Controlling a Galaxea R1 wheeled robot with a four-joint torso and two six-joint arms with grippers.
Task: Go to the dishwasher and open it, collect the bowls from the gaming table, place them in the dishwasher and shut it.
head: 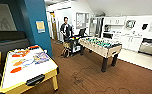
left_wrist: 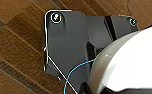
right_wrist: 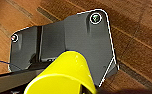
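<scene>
The gaming table (head: 29, 75), white on top with yellow sides, stands close at the lower left. Orange and other coloured shapes (head: 20, 53) lie on its top; I cannot tell whether any are bowls. Far to the right, under the kitchen counter, the steel-fronted dishwasher (head: 148, 47) looks open, its door lowered. A white bowl (left_wrist: 132, 62) hangs large above the wooden floor in the left wrist view, carried by my left gripper. In the right wrist view a yellow bowl (right_wrist: 62, 75) is likewise carried above the floor by my right gripper.
A foosball table (head: 102, 46) with a green field stands mid-room. A person (head: 66, 29) stands behind it beside a dark cart (head: 72, 45). A teal pillar (head: 38, 25) rises behind the gaming table. Brown wooden floor (head: 92, 77) stretches ahead, and white kitchen cabinets (head: 130, 41) line the right.
</scene>
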